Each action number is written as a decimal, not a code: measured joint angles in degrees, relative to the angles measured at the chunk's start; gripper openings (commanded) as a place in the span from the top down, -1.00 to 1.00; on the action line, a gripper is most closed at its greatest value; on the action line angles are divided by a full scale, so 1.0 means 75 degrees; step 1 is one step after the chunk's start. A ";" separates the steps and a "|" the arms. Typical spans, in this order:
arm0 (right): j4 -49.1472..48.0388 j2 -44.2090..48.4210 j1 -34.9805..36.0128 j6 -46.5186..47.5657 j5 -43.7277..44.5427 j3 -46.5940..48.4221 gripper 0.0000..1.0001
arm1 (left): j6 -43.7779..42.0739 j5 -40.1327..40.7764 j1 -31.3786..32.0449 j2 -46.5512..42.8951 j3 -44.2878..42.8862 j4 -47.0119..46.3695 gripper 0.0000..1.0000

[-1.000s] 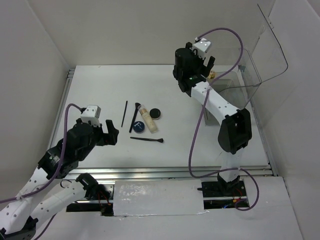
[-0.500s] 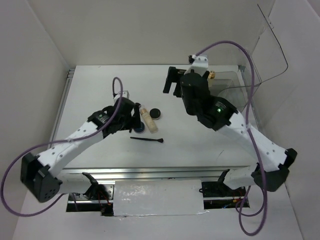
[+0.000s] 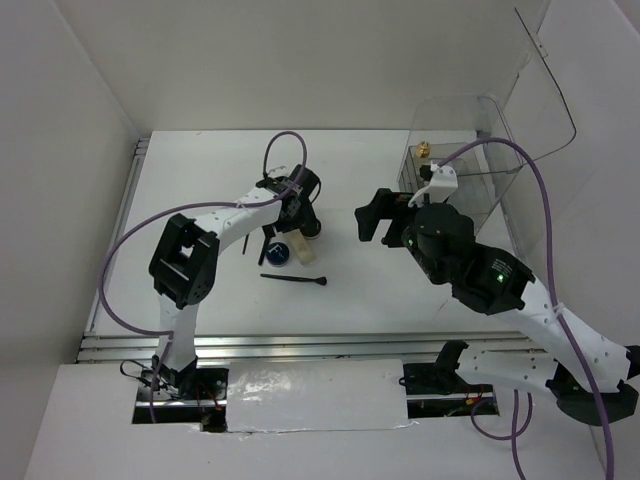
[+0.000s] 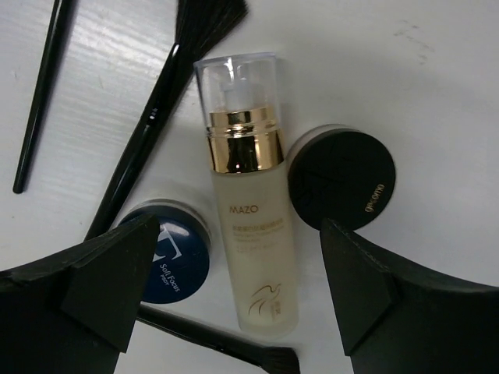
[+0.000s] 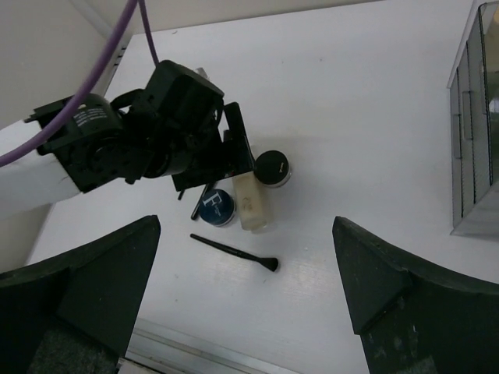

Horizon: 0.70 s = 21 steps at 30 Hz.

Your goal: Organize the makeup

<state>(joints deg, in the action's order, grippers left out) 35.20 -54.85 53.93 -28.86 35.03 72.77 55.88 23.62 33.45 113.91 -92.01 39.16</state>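
The makeup lies in a cluster mid-table. A beige pump bottle (image 4: pixel 249 234) lies flat between a dark-blue compact (image 4: pixel 175 261) and a black compact (image 4: pixel 343 179). A wide black brush (image 4: pixel 148 132) and a thin black pencil (image 4: pixel 39 93) lie to its left, and another brush (image 4: pixel 226 347) lies below it. My left gripper (image 4: pixel 238 226) hovers over the bottle (image 3: pixel 303 250), open and empty. My right gripper (image 5: pixel 245 224) is open and empty, above and to the right of the cluster (image 3: pixel 372 218). It sees the bottle (image 5: pixel 251 204), both compacts and a brush (image 5: pixel 234 252).
A tall clear plastic box (image 3: pixel 470 150) stands at the back right with a small gold-topped item (image 3: pixel 424 150) at its left edge. Its clear drawers (image 5: pixel 475 156) show at the right of the right wrist view. White walls enclose the table.
My left arm has swung from the near left out over the makeup cluster. My right arm has drawn back from the clear box toward the table's middle.
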 measured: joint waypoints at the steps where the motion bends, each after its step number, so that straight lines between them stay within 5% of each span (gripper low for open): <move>1: 0.0015 0.0134 0.0012 0.0003 -0.0003 -0.0061 -0.99 | 0.0087 0.0041 0.0000 0.0137 -0.0044 0.0061 -0.93; 11: -0.0070 0.0402 0.0026 0.0085 -0.0254 -0.0565 -0.99 | 0.0472 0.0251 -0.0140 0.0772 -0.0557 0.0460 -0.76; 21: -0.0181 0.0621 0.0026 0.0189 -0.0300 -0.0863 -1.00 | 0.0586 0.0184 -0.0289 0.1274 -0.1029 0.0385 -0.18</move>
<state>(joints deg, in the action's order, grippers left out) 33.85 -50.19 54.13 -27.44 32.77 66.30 60.27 24.99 31.29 123.46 -99.72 42.04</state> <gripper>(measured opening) 0.997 0.604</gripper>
